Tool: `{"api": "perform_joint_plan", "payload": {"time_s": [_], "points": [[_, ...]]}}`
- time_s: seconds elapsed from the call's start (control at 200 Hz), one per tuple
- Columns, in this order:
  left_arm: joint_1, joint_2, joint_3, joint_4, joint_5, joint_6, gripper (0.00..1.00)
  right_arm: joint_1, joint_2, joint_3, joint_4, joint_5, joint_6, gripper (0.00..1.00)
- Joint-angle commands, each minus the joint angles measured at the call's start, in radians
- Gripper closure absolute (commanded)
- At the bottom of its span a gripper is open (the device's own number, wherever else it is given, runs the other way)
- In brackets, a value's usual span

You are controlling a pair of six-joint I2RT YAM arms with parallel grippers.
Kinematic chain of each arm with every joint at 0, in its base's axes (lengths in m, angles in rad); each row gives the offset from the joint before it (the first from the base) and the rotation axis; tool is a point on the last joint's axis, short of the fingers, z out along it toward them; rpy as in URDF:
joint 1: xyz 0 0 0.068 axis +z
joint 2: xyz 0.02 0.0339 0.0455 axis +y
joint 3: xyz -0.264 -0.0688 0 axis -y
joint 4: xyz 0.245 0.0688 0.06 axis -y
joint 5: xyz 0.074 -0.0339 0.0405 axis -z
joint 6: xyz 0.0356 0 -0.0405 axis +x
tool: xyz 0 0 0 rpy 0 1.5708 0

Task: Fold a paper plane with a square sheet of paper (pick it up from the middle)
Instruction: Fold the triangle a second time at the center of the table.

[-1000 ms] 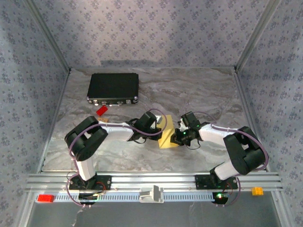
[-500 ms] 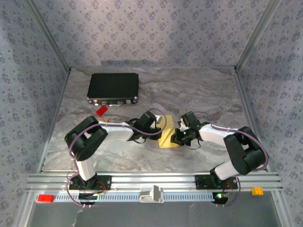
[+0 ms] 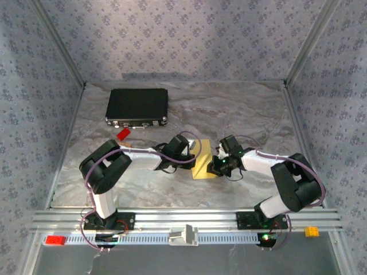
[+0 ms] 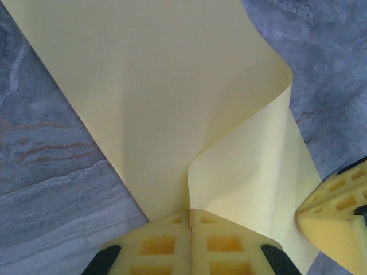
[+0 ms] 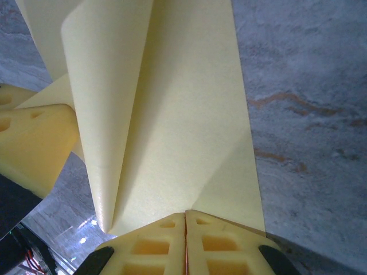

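Paper-folding scene on a grey marbled bench [image 3: 241, 114]. Far left at the back: flat black rectangular case [image 3: 136, 106], with a small red brick [image 3: 123, 133] just in front of it.

Near the middle: left claw [image 4: 191, 223], yellow padded tips pressed fully together, pinching one edge of a thin pale-yellow square sheet of paper [image 4: 172, 86]. Sheet placed in the centre of the bench between the two arms, partly flat on the surface, partly lifted and rolled over itself in a soft rounded bend.

Just to the right: right claw [image 5: 185, 220], tips likewise closed tight, gripping the opposite edge of the same sheet, close beside the left one.

Progress, as a judgement: early. Sheet picked up and held from both sides, first fold only begun. No sharp centre crease pressed flat, no pointed nose, no triangular wings. Nearly all the folding yet to do.
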Motion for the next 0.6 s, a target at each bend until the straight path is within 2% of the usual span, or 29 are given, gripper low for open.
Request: {"api": "perform_joint_plan", "payload": {"time_s": [0.0,0.595], "points": [[0.002,-0.005,0.019,0.028,0.021,0.014,0.95,-0.006,-0.006,-0.005,-0.052,0.018,-0.016,0.91],[0.002,0.011,0.024,0.038,0.038,0.016,0.95,-0.009,-0.006,-0.006,-0.053,0.018,-0.017,0.91]]}}
